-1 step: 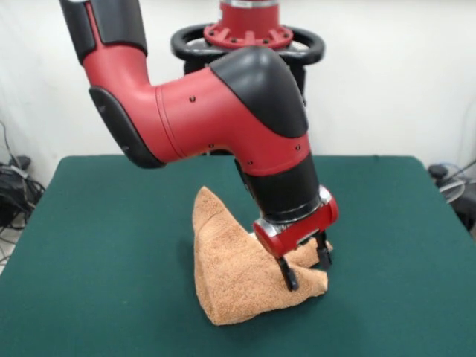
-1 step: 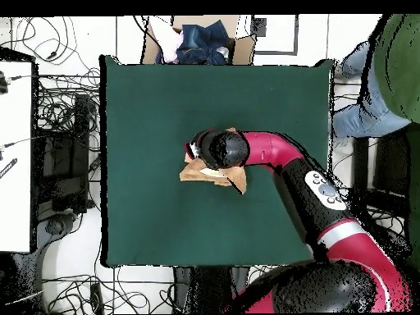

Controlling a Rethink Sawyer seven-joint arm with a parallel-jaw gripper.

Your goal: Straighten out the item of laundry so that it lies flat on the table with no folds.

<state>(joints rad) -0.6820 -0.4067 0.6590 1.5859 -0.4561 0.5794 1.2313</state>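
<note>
One towel point(image 1: 236, 279), orange-tan terry, sitting bunched up near the middle of the one green counter point(image 1: 97, 245), definitely not flat. Folded over itself into a rough wedge from the front, with one corner poking up toward the far side and a thick rolled edge along the near bottom. Only a small tan patch point(image 2: 215, 174) visible from overhead, mostly covered by the arm. One red and black arm point(image 1: 223, 104) reaching down over it, wrist tilted. One end effector point(image 1: 306, 269) with two dark fingers point(image 1: 288, 277) spread apart, tips just above the right-hand part of the towel, a bump of cloth sitting below them. Looks released rather than clamped, though can't really tell if any cloth is pinched. From overhead, end effector hidden under the black wrist point(image 2: 221, 149). Off the counter: one cardboard box point(image 2: 197, 37) with dark stuff in it past the far edge, lots of cables point(image 2: 66, 90) on the floor to one side, and one person's sleeve and leg point(image 2: 381, 74) at the corner.
</note>
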